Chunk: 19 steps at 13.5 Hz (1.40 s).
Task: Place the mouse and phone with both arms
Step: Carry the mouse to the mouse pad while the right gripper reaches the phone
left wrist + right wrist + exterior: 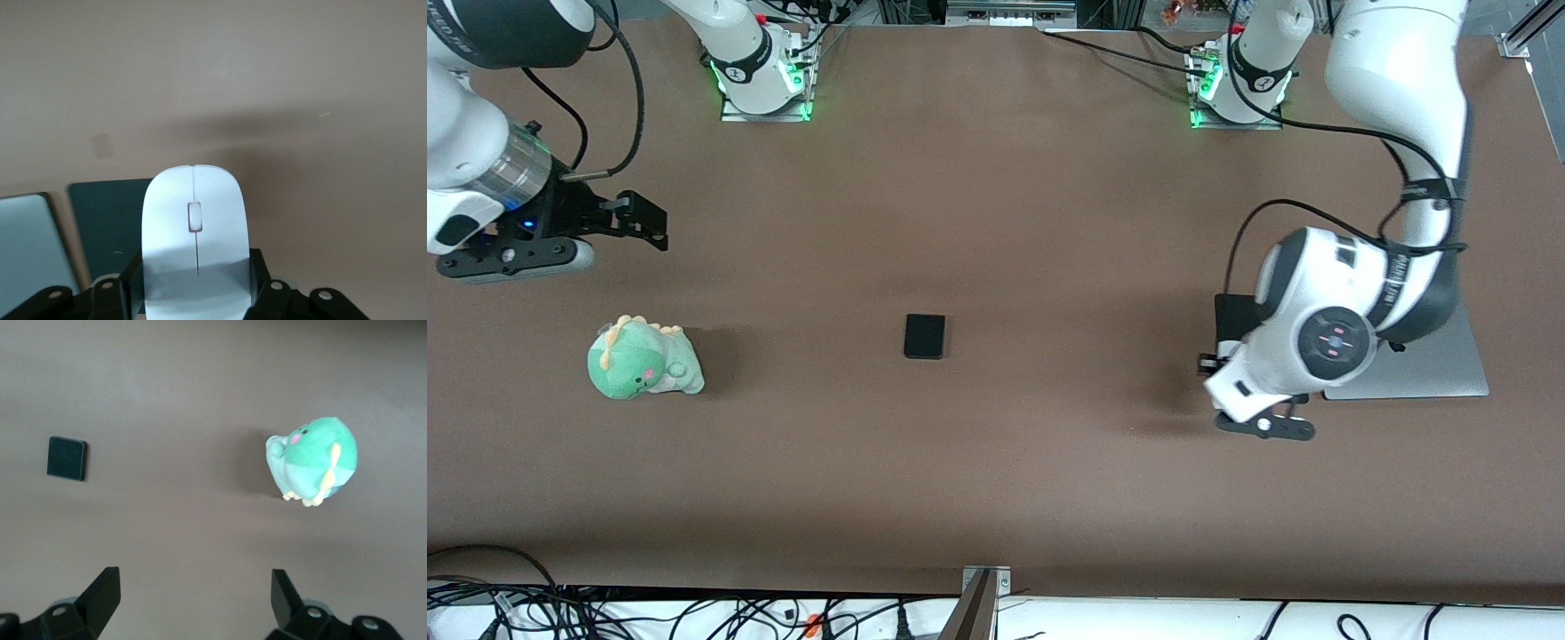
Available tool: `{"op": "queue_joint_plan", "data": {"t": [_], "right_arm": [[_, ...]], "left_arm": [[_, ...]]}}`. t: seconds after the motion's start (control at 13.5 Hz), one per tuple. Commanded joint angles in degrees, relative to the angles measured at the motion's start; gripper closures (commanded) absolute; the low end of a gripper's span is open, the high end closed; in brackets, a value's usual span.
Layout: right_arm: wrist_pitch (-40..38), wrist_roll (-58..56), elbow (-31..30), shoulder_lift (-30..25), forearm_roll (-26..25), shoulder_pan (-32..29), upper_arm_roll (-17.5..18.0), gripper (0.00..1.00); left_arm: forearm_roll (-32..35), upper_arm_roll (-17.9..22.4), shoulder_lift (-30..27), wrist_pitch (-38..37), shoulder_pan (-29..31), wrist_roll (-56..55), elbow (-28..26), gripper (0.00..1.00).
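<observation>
Brown table [996,222], phone [924,337] alone mid-surface

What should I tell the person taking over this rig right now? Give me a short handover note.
Left gripper: shut on the mouse, up over the table's left-arm end, by the black mouse pad and the grey slab.
Right gripper: open, empty, waiting over the right-arm end above the green plush dinosaur.
Phone: flat on the table's middle, untouched.
Done: mouse picked up.
Left: set the mouse down; pick and place the phone.
</observation>
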Motion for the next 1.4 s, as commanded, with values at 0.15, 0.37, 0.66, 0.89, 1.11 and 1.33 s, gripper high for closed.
{"op": "queue_joint_plan", "data": {"t": [0.15, 0.37, 0.66, 0.89, 1.11, 1.33], "right_arm": [[-0.1, 2.0, 0.1, 3.0, 0.2, 4.1, 0.3, 0.00], [3.8, 12.7, 0.1, 7.2, 0.9, 8.2, 0.3, 0.00], [11.1, 22.4, 0.2, 13.2, 0.9, 13.3, 0.3, 0.00], [16.0, 26.2, 0.1, 16.9, 1.2, 15.8, 0.3, 0.00], [22.8, 30.2, -0.2, 22.3, 1.2, 18.3, 0.3, 0.00], [28.4, 33.6, -0.7, 26.8, 1.2, 20.6, 0.3, 0.00]], "left_arm": [[0.0, -5.3, -8.2, 19.3, 11.7, 12.1, -24.0, 0.61], [0.1, -5.3, -9.1, 29.7, 13.2, 13.1, -32.6, 0.60], [0.0, -5.5, -8.6, 30.6, 14.4, 12.5, -34.6, 0.60], [-0.3, -5.6, -7.7, 30.6, 15.2, 12.1, -35.4, 0.51], [-4.5, -5.5, -7.6, 29.9, 15.2, 11.6, -34.6, 0.00], [-4.2, -5.2, -8.0, 28.0, 15.2, 10.3, -30.2, 0.00]]}}
